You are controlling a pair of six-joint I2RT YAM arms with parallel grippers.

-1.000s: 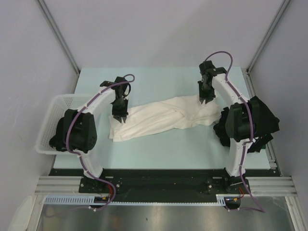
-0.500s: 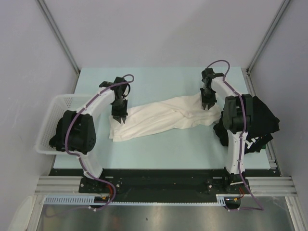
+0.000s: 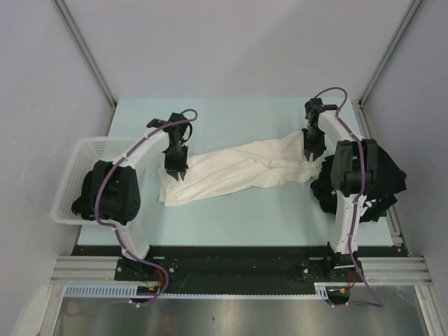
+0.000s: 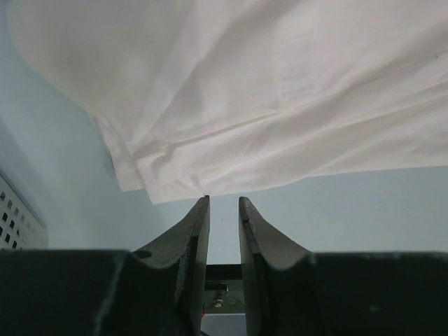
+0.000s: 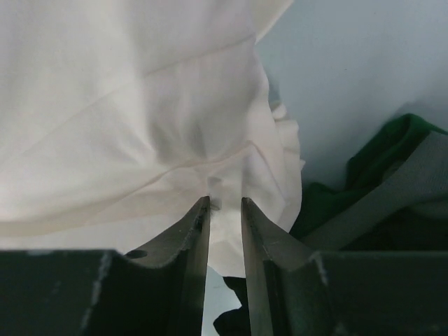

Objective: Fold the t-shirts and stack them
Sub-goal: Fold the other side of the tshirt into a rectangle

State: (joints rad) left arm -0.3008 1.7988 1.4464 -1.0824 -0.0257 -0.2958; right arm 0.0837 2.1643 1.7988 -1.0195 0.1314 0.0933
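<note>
Pale blue-green tabletop (image 3: 238, 217), flat and matte, boxed in by plain grey-white walls (image 3: 231, 49) with metal strips running up the back corners. The cream shirt (image 3: 238, 171) is strung out across the middle of the frame, rumpled, lower on the left and higher on the right. The right gripper (image 3: 311, 155) is part open over its right end, cloth puckered below the tips, just beside the dark shirts (image 3: 389, 179) heaped at the right edge. The left gripper (image 3: 175, 173) sits at the shirt's left end, jaws nearly together with the tips well above the cloth. It hasn't got any cloth. A white basket (image 3: 82, 150) sits at the left edge.
</note>
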